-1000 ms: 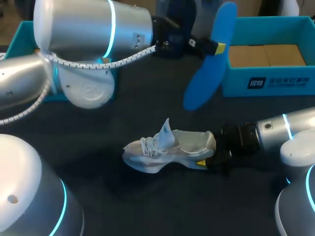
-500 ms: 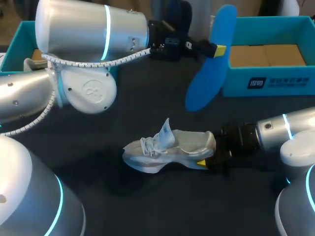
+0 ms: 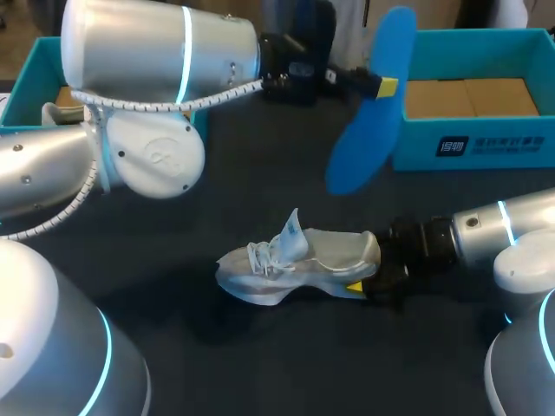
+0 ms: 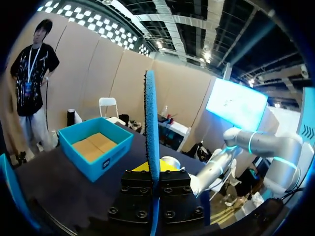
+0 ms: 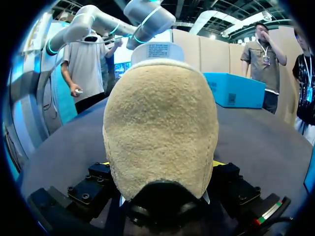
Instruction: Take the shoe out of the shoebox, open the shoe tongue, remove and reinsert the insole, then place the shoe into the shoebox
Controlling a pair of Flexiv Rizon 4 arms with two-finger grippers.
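A pale grey shoe (image 3: pixel 295 264) lies on the dark table, toe pointing left and tongue raised. My right gripper (image 3: pixel 364 279) is shut on its heel; in the right wrist view the tan heel (image 5: pixel 160 128) fills the space between the fingers, a yellow tip on either side. My left gripper (image 3: pixel 381 85) is shut on the blue insole (image 3: pixel 368 104), held in the air above and behind the shoe, beside the teal shoebox (image 3: pixel 468 143). The left wrist view shows the insole (image 4: pixel 151 123) edge-on between the fingers of the left gripper (image 4: pixel 153 179), with the shoebox (image 4: pixel 93 147) beyond.
A second teal box (image 3: pixel 35 78) stands at the back left, partly hidden by my left arm (image 3: pixel 156 61), with a pale object inside. The open shoebox at the back right shows a cardboard floor (image 3: pixel 468 95).
My left arm's big links shifted slightly to the left; the insole hardly moved. The shoe and my right gripper stayed put.
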